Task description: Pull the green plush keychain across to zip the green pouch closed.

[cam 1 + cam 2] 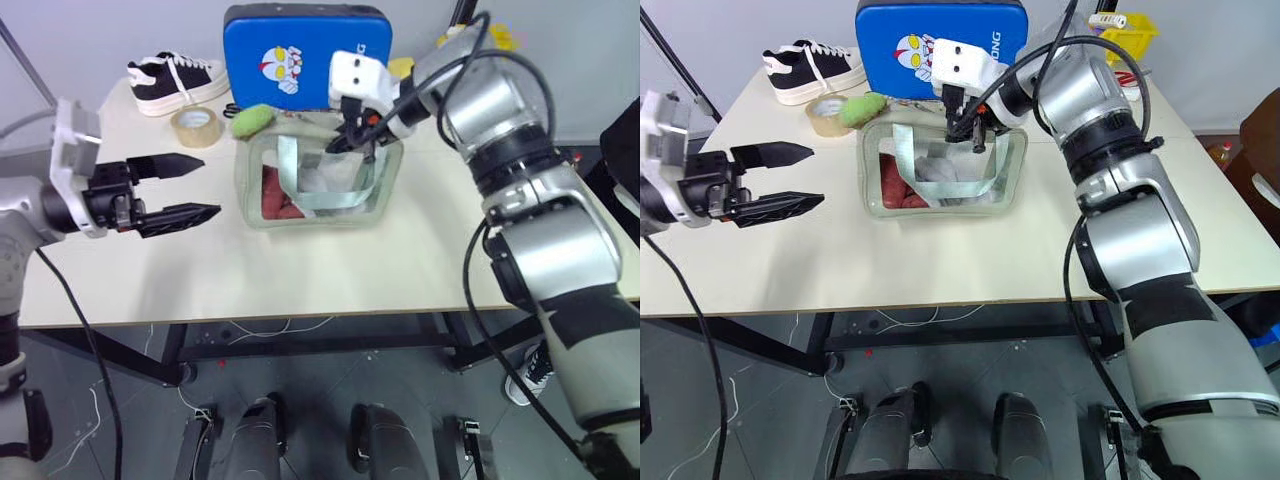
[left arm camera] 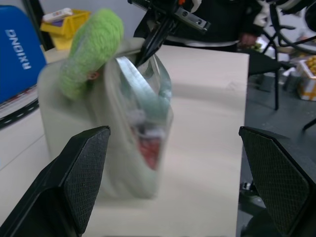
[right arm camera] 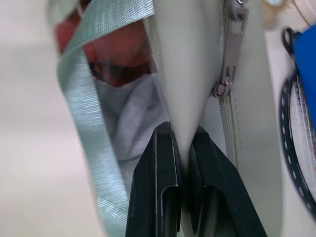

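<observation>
Right now the right gripper [image 3: 181,148] is pinched on the pouch's [image 1: 265,205] top edge beside the zipper [image 3: 232,47], while the left gripper [image 1: 185,188] hangs spread wide, well short of the keychain [image 1: 252,120] at the pouch's left end. If that pinch slips, I reckon the pouch will drag along instead of zipping.
</observation>
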{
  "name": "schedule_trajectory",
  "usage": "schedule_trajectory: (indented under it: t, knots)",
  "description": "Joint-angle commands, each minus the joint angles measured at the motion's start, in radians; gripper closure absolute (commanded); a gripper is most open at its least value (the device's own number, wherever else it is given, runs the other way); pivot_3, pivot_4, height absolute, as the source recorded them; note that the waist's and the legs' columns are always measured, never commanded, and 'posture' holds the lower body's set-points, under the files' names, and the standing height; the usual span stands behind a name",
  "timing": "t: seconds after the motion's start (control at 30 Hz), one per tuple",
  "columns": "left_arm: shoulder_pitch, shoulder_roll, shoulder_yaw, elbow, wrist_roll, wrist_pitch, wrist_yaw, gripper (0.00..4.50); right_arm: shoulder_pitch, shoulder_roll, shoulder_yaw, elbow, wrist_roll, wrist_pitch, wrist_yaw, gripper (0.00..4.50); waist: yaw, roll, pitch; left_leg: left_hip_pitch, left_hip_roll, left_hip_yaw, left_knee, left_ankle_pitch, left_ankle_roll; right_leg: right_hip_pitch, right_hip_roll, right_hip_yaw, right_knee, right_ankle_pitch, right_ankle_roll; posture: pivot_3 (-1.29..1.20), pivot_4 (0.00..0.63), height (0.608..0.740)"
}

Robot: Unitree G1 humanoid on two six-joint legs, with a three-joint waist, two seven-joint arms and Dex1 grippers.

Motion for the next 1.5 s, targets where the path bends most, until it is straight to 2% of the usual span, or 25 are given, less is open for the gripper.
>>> schedule_trajectory:
  t: [0.03, 0.3, 0.5, 0.73, 0.87, 0.9, 0.97, 1.03, 1.17, 1.37, 1.5]
  knots:
    - [-0.036, 0.003, -0.007, 0.011, 0.007, -0.027, -0.015, 0.00, 0.032, -0.054, 0.017, -0.192, -0.026, 0.120, 0.026, 4.47, 0.000, 0.000, 0.000, 0.000, 0.000, 0.000, 0.000, 0.000, 0.000, 0.000, 0.000, 0.000, 0.000, 0.000, -0.001, 0.00, 0.150, 0.723]
    - [-0.056, 0.003, -0.033, 0.028, 0.015, -0.034, -0.036, 0.00, 0.056, -0.148, 0.057, -0.441, -0.092, 0.254, -0.001, 4.47, -0.001, 0.000, 0.000, -0.001, 0.000, 0.000, 0.000, 0.000, 0.000, -0.002, 0.000, 0.000, 0.000, -0.001, -0.002, 0.00, 0.150, 0.723]
    - [-0.063, -0.004, -0.051, 0.038, 0.026, -0.040, -0.050, 0.00, 0.085, -0.176, 0.058, -0.543, -0.068, 0.304, 0.015, 4.47, -0.005, 0.000, 0.000, -0.002, 0.000, 0.001, -0.002, 0.000, 0.000, -0.004, 0.000, 0.000, 0.000, -0.001, -0.002, 0.00, 0.150, 0.723]
    - [-0.047, -0.001, -0.047, 0.021, 0.027, -0.041, -0.052, 0.00, 0.207, -0.126, 0.121, -0.602, -0.077, 0.433, -0.026, 4.47, 0.000, 0.000, 0.000, -0.002, 0.000, 0.001, 0.000, 0.000, 0.000, -0.003, 0.000, 0.000, 0.001, -0.001, -0.002, 0.00, 0.150, 0.723]
    - [-0.029, 0.013, -0.042, 0.009, 0.030, -0.041, -0.057, 0.00, 0.198, -0.059, 0.108, -0.578, -0.069, 0.545, -0.104, 4.47, -0.002, -0.001, 0.000, -0.001, 0.000, 0.000, 0.000, 0.000, 0.000, -0.002, 0.000, 0.000, 0.001, -0.001, -0.002, 0.00, 0.150, 0.723]
    - [-0.028, 0.014, -0.041, 0.008, 0.030, -0.042, -0.058, 0.00, 0.195, -0.048, 0.111, -0.572, -0.073, 0.572, -0.126, 3.77, -0.003, -0.001, 0.000, -0.001, 0.000, 0.000, 0.000, 0.000, 0.000, -0.002, 0.000, 0.000, 0.001, -0.001, -0.002, 0.00, 0.150, 0.723]
    - [-0.031, 0.014, -0.047, 0.009, 0.033, -0.044, -0.062, 0.00, 0.181, -0.016, 0.093, -0.547, -0.062, 0.626, -0.166, 3.06, -0.003, -0.001, 0.000, -0.001, 0.000, 0.000, -0.001, 0.000, 0.000, -0.003, 0.000, 0.000, 0.001, -0.001, -0.002, 0.00, 0.150, 0.723]
    - [-0.032, 0.012, -0.051, 0.011, 0.035, -0.047, -0.066, 0.00, 0.168, 0.003, 0.073, -0.531, -0.048, 0.665, -0.197, 2.03, -0.003, -0.001, 0.000, -0.001, 0.000, 0.000, -0.001, 0.000, 0.000, -0.003, 0.000, 0.000, 0.001, -0.001, -0.002, 0.00, 0.150, 0.723]
    - [-0.058, -0.002, -0.066, 0.029, 0.038, -0.048, -0.069, 0.00, 0.164, -0.051, 0.053, -0.593, 0.010, 0.693, -0.173, 0.05, 0.005, -0.001, 0.000, -0.002, 0.000, 0.000, 0.000, 0.000, 0.000, -0.003, 0.000, 0.000, 0.001, -0.001, -0.002, 0.00, 0.150, 0.723]
    - [-0.066, -0.003, -0.080, 0.036, 0.046, -0.054, -0.088, 0.00, 0.155, -0.246, -0.039, -0.707, 0.153, 0.640, -0.049, 0.02, 0.004, -0.001, 0.000, -0.001, 0.000, 0.000, 0.000, 0.000, 0.000, -0.002, 0.000, 0.000, 0.000, -0.001, -0.002, 0.00, 0.150, 0.723]
    - [-0.064, -0.003, -0.077, 0.035, 0.046, -0.051, -0.094, 0.00, 0.193, -0.355, -0.036, -0.706, 0.175, 0.547, -0.017, 0.02, 0.000, -0.001, 0.000, -0.001, 0.000, 0.000, -0.001, 0.000, 0.000, -0.003, -0.001, 0.000, -0.001, -0.001, -0.002, 0.00, 0.150, 0.723]
